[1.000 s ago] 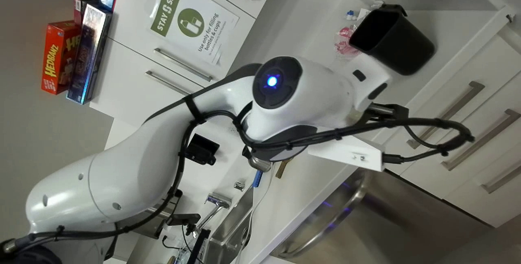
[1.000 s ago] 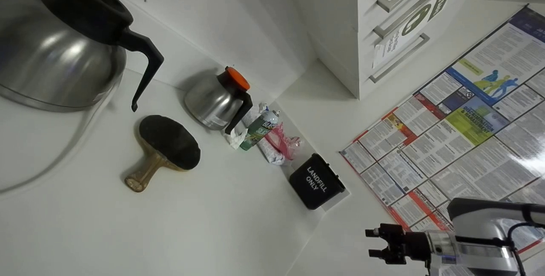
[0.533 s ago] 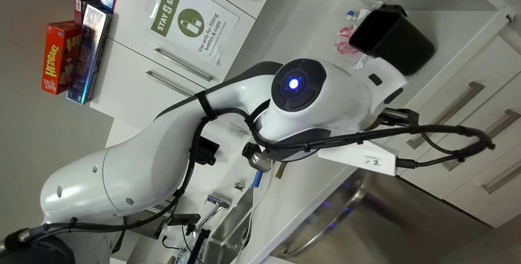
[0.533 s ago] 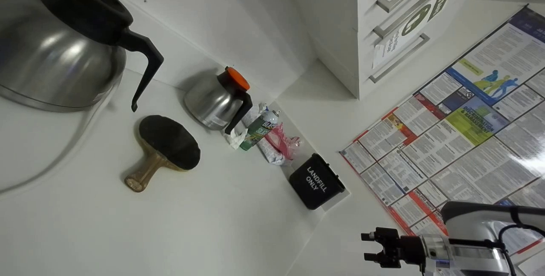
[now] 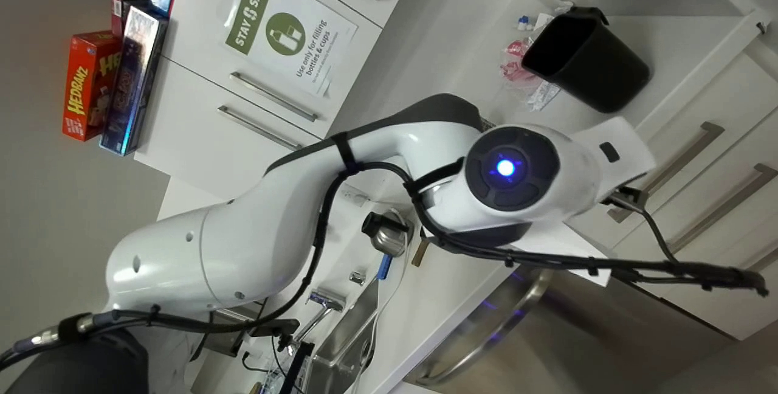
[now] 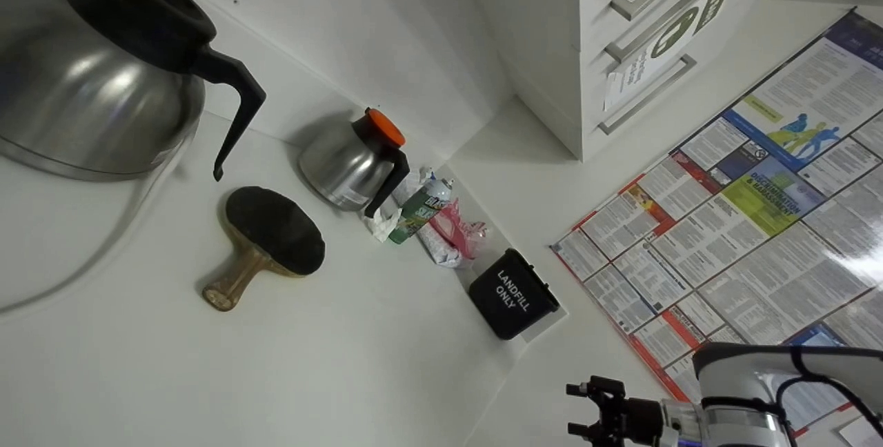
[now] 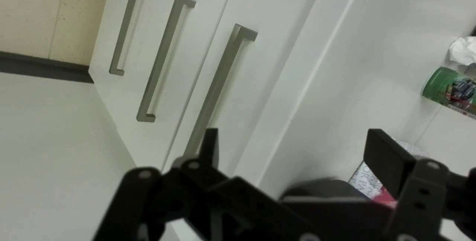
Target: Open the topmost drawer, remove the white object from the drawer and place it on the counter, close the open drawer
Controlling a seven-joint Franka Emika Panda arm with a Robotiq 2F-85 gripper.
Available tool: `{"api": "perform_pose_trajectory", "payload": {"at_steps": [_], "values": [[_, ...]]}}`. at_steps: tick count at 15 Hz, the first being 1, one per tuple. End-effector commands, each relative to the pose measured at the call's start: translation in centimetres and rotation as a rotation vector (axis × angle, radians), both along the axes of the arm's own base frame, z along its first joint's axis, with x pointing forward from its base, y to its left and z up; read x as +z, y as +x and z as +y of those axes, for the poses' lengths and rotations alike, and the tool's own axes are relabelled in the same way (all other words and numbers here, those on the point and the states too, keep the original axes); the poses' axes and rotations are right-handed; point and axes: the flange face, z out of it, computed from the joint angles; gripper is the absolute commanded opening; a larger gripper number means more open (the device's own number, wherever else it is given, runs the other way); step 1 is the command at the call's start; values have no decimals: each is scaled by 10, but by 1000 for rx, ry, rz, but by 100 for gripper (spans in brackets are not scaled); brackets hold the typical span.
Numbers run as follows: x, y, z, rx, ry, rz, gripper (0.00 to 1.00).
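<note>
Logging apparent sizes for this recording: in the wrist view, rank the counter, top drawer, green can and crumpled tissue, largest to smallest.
counter
top drawer
green can
crumpled tissue
Visible parts ranked; all run off-frame.

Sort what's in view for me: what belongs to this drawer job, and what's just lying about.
For the job:
topmost drawer, shut
gripper, open
counter
white object, out of sight in the shut drawer

Just lying about:
black bin
paddle
green can
crumpled tissue
orange-lidded pot
black-lidded pot
Hedbanz box

Three drawers (image 7: 249, 81), three cupboard handles (image 5: 273, 96), two coffee pots (image 6: 83, 102), one paddle (image 6: 274, 233), one spray can (image 6: 421, 210), one bin (image 6: 512, 299), one tap (image 5: 327, 300).
</note>
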Motion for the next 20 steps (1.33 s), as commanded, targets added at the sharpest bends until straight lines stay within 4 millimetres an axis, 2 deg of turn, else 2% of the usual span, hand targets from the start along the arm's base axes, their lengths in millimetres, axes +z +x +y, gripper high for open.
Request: {"api": "perform_pose_trajectory", "payload": {"at_steps": [1,7,12,13,14,16,20], "values": [[-52,-5,-17,-71,119,-28,100],[-135,-15,-34,-104,349,-142,100],[-181,-15,-49,-96,498,-236,100],[-186,-11,-47,-95,508,-221,100],[-178,-22,-43,-107,481,-193,100],[-190,-18,-45,-100,491,-191,100],[-196,-4,-43,-125,531,-213,100]]}}
